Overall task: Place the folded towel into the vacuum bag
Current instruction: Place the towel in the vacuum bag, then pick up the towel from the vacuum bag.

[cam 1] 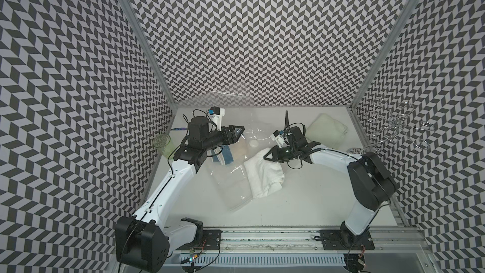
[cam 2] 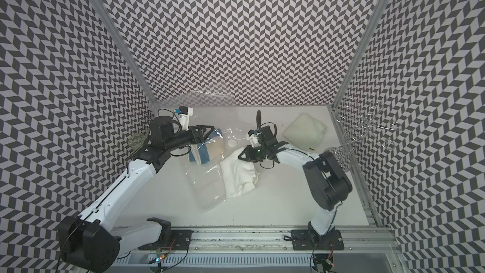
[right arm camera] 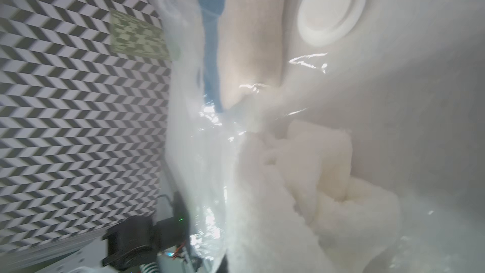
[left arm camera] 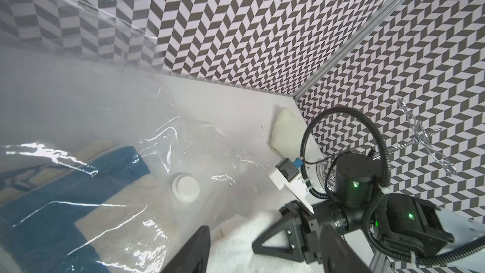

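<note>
L arm [cam 1: 168,187] comes up from the near L side, elbow bent, wrist turned in toward the middle. L end effector [cam 1: 236,134] has its jaws apart. R arm [cam 1: 328,153] bends in low from the R side. R end effector [cam 1: 267,154] points toward the L one, near it but not touching. Can't tell if its jaws are apart.

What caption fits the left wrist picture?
Blue-striped towel seen through the clear vacuum bag, white valve cap beside it, white towel nearby.
</note>
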{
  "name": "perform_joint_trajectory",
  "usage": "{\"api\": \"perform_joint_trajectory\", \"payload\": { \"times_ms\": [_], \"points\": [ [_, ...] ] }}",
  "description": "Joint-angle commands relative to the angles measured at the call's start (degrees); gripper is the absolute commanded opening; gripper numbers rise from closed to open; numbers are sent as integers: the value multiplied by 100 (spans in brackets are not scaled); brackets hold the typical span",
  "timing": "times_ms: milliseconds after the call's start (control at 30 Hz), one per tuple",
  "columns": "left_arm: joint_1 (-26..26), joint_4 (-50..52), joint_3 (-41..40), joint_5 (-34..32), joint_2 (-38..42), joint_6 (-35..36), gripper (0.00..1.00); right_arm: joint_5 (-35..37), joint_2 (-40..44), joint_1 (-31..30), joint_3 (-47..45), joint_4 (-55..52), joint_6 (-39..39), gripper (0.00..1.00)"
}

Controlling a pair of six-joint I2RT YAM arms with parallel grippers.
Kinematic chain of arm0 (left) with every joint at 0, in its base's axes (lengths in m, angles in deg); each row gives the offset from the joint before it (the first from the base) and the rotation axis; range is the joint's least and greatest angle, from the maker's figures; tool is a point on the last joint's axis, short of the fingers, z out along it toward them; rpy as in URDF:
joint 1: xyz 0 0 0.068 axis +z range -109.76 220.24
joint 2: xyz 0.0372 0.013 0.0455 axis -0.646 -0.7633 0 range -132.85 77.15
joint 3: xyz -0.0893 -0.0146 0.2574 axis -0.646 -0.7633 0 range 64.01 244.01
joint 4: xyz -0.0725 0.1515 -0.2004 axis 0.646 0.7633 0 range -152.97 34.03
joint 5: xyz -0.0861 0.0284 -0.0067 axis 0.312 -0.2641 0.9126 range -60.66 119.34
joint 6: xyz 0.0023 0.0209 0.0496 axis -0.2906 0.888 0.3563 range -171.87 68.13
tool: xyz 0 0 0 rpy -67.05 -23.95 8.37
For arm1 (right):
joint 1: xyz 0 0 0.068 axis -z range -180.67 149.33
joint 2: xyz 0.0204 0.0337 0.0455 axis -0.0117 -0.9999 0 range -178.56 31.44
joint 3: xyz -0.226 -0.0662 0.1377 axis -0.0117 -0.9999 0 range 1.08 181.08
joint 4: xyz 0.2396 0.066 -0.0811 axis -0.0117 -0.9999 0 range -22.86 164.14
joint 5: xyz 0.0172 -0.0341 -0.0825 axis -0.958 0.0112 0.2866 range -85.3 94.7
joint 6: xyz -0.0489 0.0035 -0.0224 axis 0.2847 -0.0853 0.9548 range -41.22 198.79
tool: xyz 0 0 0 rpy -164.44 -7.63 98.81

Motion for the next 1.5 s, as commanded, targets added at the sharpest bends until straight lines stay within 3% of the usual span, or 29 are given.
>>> {"api": "perform_joint_trajectory", "payload": {
  "times_ms": [0,167,267,333,500,767,867,967,1100,1167,1233,1333,1467],
  "points": [
    [-33,-13,-176,-76,126,66,68,1381,-248,108,318,-218,381,35],
    [-115,-62,-507,-58,185,-13,68,2678,-77,154,818,-1258,1069,72],
    [-201,-14,-604,-49,153,-57,68,3007,239,50,1051,-1956,1455,84],
    [-354,15,-624,-80,130,-93,68,2662,576,107,842,-2112,1477,89],
    [-1150,-137,-785,-207,17,-349,67,1254,1296,409,-316,-1771,1301,91],
    [-2077,-1042,-1053,-106,-486,-910,58,-171,1058,711,-1304,-745,1208,93],
    [-2185,-1538,-1179,83,-889,-1178,47,-770,781,712,-1414,-239,1098,85],
    [-2190,-1816,-1229,118,-1279,-1284,35,-762,693,708,-1517,-42,1024,70],
    [-2186,-1833,-1107,29,-1714,-1161,30,-6,920,708,-1470,-312,1074,35],
    [-2186,-1830,-1031,27,-1935,-1123,29,497,1168,702,-1350,-557,1052,24],
    [-2186,-1960,-996,30,-2126,-1160,27,932,1420,646,-1166,-896,1083,20],
    [-2185,-2296,-937,83,-2624,-1283,24,2294,1518,252,-697,-1526,1117,16],
    [-2114,-2759,-821,81,-3442,-1545,17,4204,1055,-328,-168,-2167,787,13]
  ]
}}
